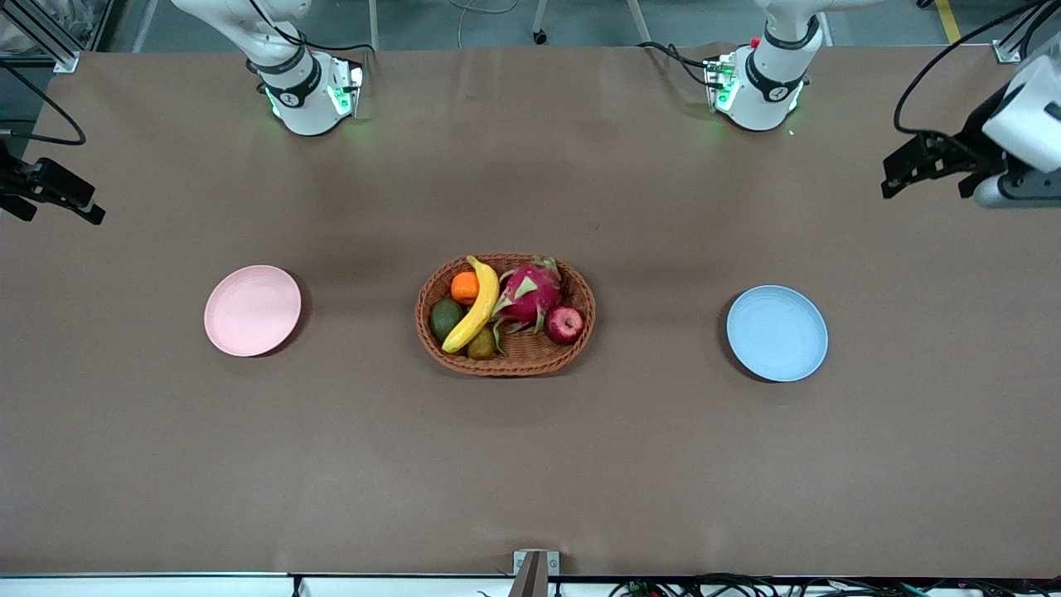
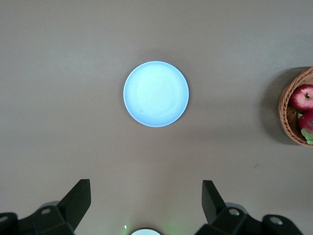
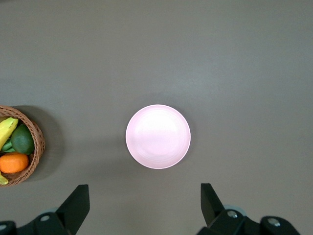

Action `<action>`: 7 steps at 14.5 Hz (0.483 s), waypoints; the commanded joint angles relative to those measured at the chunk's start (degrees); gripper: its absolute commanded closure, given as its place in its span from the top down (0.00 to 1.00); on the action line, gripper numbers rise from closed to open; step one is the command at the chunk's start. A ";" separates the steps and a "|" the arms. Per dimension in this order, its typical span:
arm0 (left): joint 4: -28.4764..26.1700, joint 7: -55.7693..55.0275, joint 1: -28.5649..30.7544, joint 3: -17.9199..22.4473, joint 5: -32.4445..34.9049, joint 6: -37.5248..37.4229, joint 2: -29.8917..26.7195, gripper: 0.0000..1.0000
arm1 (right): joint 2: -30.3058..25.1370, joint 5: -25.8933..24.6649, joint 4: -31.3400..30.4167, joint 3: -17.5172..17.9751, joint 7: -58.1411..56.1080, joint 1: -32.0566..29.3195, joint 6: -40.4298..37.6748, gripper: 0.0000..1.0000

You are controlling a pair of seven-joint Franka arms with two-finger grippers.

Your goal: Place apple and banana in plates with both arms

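The apple (image 1: pixel 564 324) and the banana (image 1: pixel 474 308) lie in a brown wicker basket (image 1: pixel 506 362) at the table's middle. The pink plate (image 1: pixel 252 310) lies toward the right arm's end and the blue plate (image 1: pixel 777 332) toward the left arm's end; both are bare. My left gripper (image 1: pixel 899 176) hangs high at the left arm's end, open and empty (image 2: pixel 145 183); its view shows the blue plate (image 2: pixel 155 93) and the apple (image 2: pixel 303 98). My right gripper (image 1: pixel 70 203) hangs high at the right arm's end, open and empty (image 3: pixel 144 187), with the pink plate (image 3: pixel 158 136) and the banana's tip (image 3: pixel 7 129) in view.
The basket also holds a magenta dragon fruit (image 1: pixel 530 292), an orange (image 1: pixel 465 287), an avocado (image 1: pixel 446 317) and a small brownish fruit (image 1: pixel 482 346). Brown table surface (image 1: pixel 530 464) spreads around the plates and basket. The arm bases stand along the table's edge farthest from the front camera.
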 commanded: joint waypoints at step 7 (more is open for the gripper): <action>2.84 -16.51 -8.61 -3.54 0.96 6.28 12.99 1.00 | 5.57 -0.17 -0.16 0.36 -0.09 2.01 0.43 1.00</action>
